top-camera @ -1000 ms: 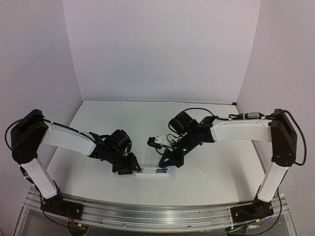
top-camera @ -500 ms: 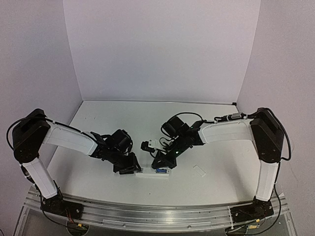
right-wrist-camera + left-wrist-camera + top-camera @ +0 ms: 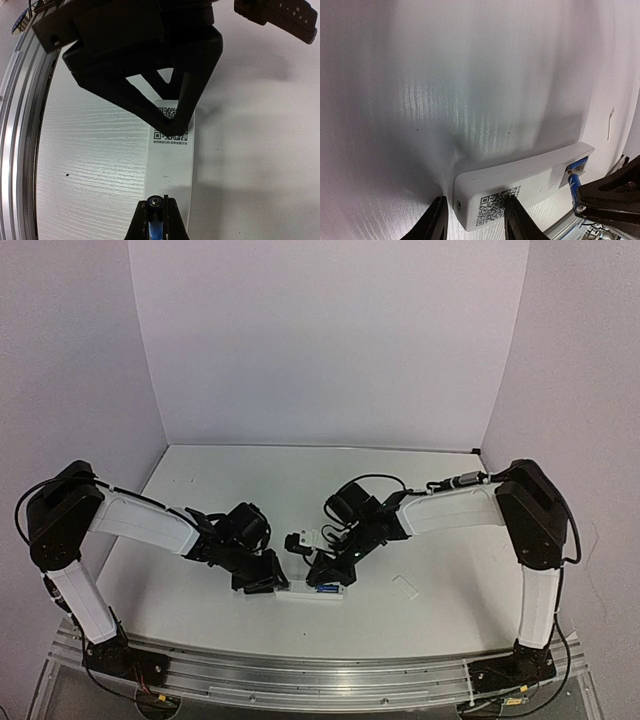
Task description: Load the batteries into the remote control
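The white remote control (image 3: 300,593) lies face down near the table's front edge, its back with a QR code (image 3: 495,202) up. My left gripper (image 3: 264,578) is open at its left end: one finger (image 3: 434,222) stands beside the end, the other (image 3: 517,220) rests on the QR code. My right gripper (image 3: 328,576) is shut on a blue battery (image 3: 156,222), silver end forward, at the remote's right end. In the left wrist view this battery (image 3: 574,184) sits at the open compartment (image 3: 565,175), where another bit of blue (image 3: 578,163) shows.
A small flat white cover piece (image 3: 405,587) lies on the table right of the remote. The aluminium rail (image 3: 320,675) runs along the near edge just in front of the remote. Lilac walls enclose the table at the back and sides.
My right arm has swung left and nearer, bringing the held battery down to the remote's right end. My left gripper has stayed on the remote's left end.
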